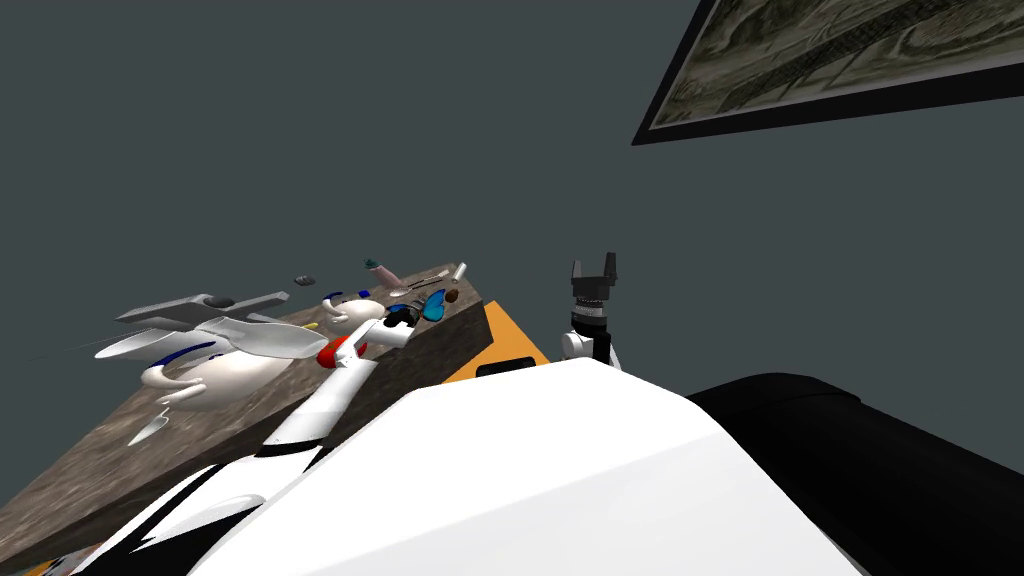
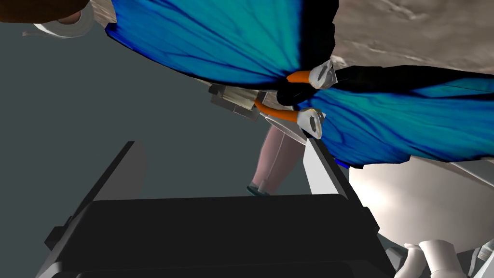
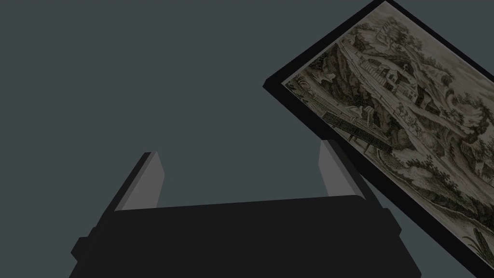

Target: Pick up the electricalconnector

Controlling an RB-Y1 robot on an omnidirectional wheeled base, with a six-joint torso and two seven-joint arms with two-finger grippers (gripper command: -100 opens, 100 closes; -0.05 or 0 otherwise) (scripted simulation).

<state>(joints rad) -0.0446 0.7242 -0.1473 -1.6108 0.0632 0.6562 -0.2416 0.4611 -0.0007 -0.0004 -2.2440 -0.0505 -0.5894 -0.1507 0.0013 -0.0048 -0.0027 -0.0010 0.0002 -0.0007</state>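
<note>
The electrical connector is a short orange cable with white plugs beside a blue butterfly, lying near the right edge of the brown stone-look tabletop. In the left wrist view the connector looms close, with two orange leads ending in white plugs. My left gripper is right beside it, open; one finger reaches just under the blue wing and nothing is held. My right gripper is raised to the right of the table, open and empty.
A pale pink bottle, a white cylinder, a brown piece and cutlery lie beyond the connector. Large white teapot-like vessels and grey flat pieces crowd the table's left. An orange panel flanks the table's right end.
</note>
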